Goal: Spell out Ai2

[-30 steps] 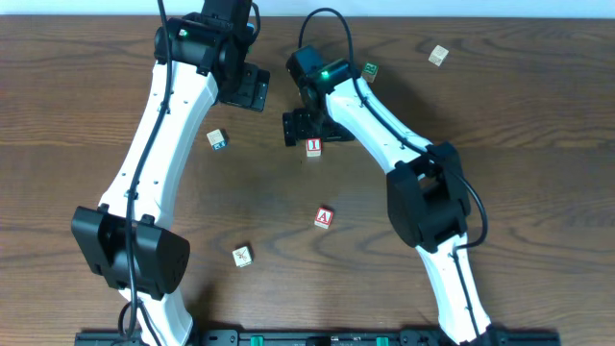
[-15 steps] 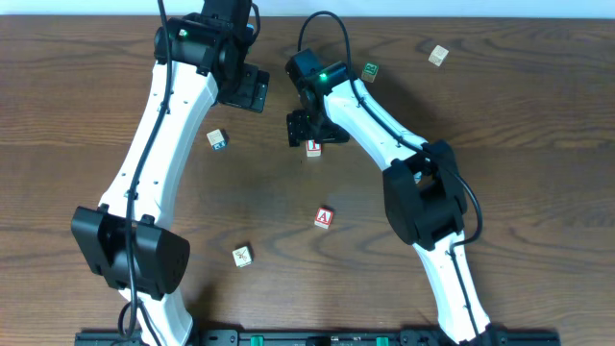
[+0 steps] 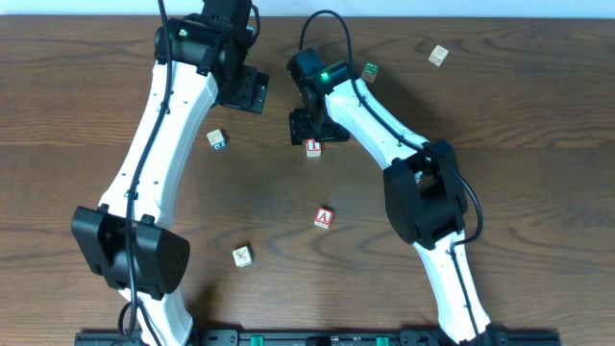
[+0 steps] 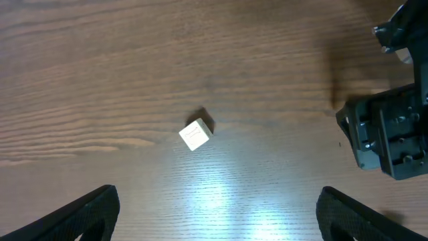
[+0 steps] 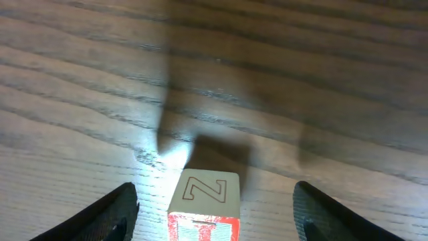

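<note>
The cube with the red "I" (image 3: 313, 147) lies on the table mid-back. In the right wrist view it (image 5: 204, 204) shows a red face and an outlined Z. My right gripper (image 3: 312, 137) (image 5: 214, 215) straddles it, open, with a gap on each side. The red "A" cube (image 3: 324, 218) lies nearer the front. My left gripper (image 3: 245, 88) (image 4: 217, 214) hangs open at the back left with nothing between its fingers, and a small pale cube (image 4: 196, 134) lies ahead of it. I cannot read a "2" on any cube.
A pale cube with a blue side (image 3: 218, 140) lies left of centre and a marked cube (image 3: 242, 256) sits front left. A green-marked cube (image 3: 370, 69) and a plain cube (image 3: 438, 55) lie at the back right. The right arm's wrist (image 4: 391, 134) shows in the left wrist view.
The right gripper's jaws have narrowed around the "I" cube and it has shifted slightly. The left arm and the cubes have not moved.
</note>
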{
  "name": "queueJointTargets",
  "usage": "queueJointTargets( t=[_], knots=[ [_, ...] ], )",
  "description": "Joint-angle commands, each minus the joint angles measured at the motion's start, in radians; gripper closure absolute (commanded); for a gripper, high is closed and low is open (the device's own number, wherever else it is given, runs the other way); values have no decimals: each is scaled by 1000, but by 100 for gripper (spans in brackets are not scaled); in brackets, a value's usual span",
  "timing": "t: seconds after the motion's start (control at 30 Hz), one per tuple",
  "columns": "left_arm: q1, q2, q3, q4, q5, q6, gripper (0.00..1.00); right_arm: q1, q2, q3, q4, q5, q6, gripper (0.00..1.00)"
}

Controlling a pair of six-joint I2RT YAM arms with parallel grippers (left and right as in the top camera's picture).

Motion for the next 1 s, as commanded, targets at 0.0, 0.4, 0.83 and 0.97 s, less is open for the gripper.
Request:
queueJointTargets(
  t=[0.0, 0.4, 0.83, 0.97],
  knots=[
    [2, -19, 0, -4, -25, 0, 5, -6, 13, 6, -3, 18, 6, 25],
    [2, -19, 0, -3, -25, 0, 5, -3, 13, 2, -19, 11, 31, 26],
    [2, -19, 0, -3, -25, 0, 5, 37, 13, -58, 0, 10, 34, 50],
    [2, -19, 0, -4, -25, 0, 5, 38, 13, -58, 0, 10, 35, 56]
  ],
)
